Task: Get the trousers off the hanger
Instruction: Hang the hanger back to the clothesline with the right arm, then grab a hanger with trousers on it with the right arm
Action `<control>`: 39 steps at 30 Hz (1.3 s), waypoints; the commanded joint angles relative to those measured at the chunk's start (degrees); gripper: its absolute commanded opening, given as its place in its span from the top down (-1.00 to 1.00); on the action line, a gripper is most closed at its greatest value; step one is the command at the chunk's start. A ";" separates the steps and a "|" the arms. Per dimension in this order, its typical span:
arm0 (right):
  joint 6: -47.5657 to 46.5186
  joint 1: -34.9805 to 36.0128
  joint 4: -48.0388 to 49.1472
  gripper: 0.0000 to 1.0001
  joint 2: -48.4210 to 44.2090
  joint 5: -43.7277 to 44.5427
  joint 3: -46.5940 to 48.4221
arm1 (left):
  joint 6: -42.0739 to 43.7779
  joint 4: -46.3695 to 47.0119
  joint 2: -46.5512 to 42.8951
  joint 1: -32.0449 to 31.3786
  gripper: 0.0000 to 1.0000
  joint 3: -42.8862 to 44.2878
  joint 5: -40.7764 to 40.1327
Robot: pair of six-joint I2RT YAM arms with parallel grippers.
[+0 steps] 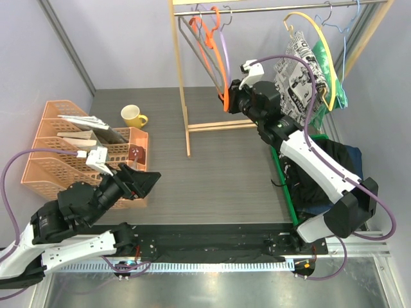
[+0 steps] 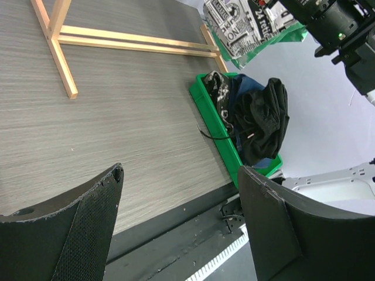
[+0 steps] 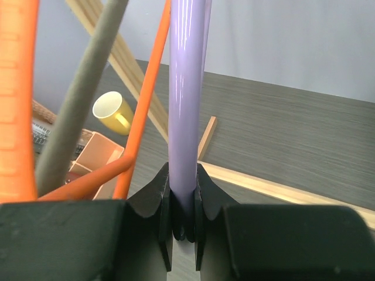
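tabletop (image 1: 218, 173) of grey woodgrain, lilac walls (image 1: 128, 38), hanging trousers (image 1: 292, 77)

Left gripper (image 2: 181, 171) fills the bottom foreground, its two black fingers (image 2: 88, 228) spread wide with nothing between them. Beyond: grey wood-grain table (image 2: 129, 117), with the wooden rack base (image 2: 135, 40) at upper left. Green bin (image 2: 228, 153) sits at the table's far edge and holds a plain black garment (image 2: 266, 117) draped over the side, navy denim (image 2: 243, 85) and a black-and-white marbled piece (image 2: 220, 93). Newspaper-print garment (image 2: 246, 23) hangs at top, with green-and-white cloth (image 2: 275, 36) behind. Right arm (image 2: 340, 29) at the top right corner.
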 commanded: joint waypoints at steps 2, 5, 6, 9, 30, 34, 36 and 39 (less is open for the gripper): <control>0.48 0.22 -3.63 0.69 -2.04 -3.05 -0.87 | -0.50 2.72 1.61 -0.21 -0.57 1.26 1.29; 0.57 0.22 -4.16 0.14 -3.98 -3.05 -2.81 | -1.03 2.72 2.22 -0.21 -0.57 1.18 1.64; 0.57 0.22 -4.77 -0.06 -4.33 -2.88 -3.16 | -1.21 2.72 2.31 -0.21 -0.57 1.18 1.82; 1.09 0.22 -6.09 -0.32 -6.97 -0.70 -5.27 | -1.64 2.81 3.11 -0.21 -0.57 1.18 2.43; 1.36 0.05 -30.69 -0.82 -34.13 32.60 -21.80 | -3.93 4.83 8.82 -0.21 -0.57 -0.23 2.17; 1.36 -0.21 -34.04 -0.86 -36.15 47.90 -18.21 | -3.49 6.15 11.45 -0.21 -0.57 -0.14 3.49; -0.21 -0.30 -33.26 -0.88 -36.33 54.32 -16.36 | -3.32 6.76 12.24 -0.21 -0.57 0.12 4.28; -6.18 -0.57 -29.48 -0.91 -34.40 59.42 -11.00 | -3.05 7.46 13.21 -0.21 -0.57 0.47 5.07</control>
